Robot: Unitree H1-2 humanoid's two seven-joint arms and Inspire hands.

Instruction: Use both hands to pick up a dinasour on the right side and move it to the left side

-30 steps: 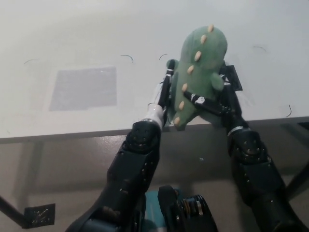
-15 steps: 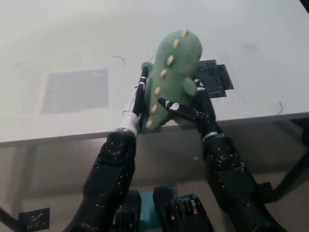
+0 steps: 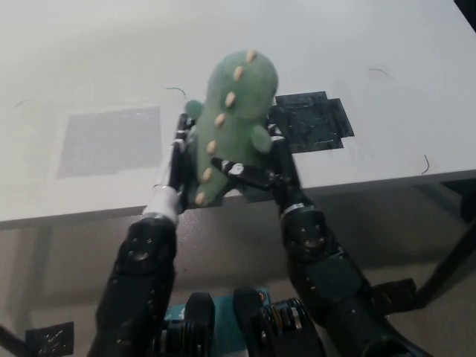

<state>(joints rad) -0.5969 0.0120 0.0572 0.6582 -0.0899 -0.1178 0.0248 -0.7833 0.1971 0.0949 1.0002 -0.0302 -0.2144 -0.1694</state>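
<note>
The left hand and the right hand are both squeezing the green dinosaur from its two sides, so it is not falling, holding it up over the table between the dark patch and the grey patch.

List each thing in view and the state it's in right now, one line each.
Green dinosaur: upright, held between both hands over the table's near edge.
Left hand: open, pressed against the dinosaur.
Right hand: open, pressed against the dinosaur.
Black square: flat on the table, uncovered.
Grey square: flat, bare.
</note>
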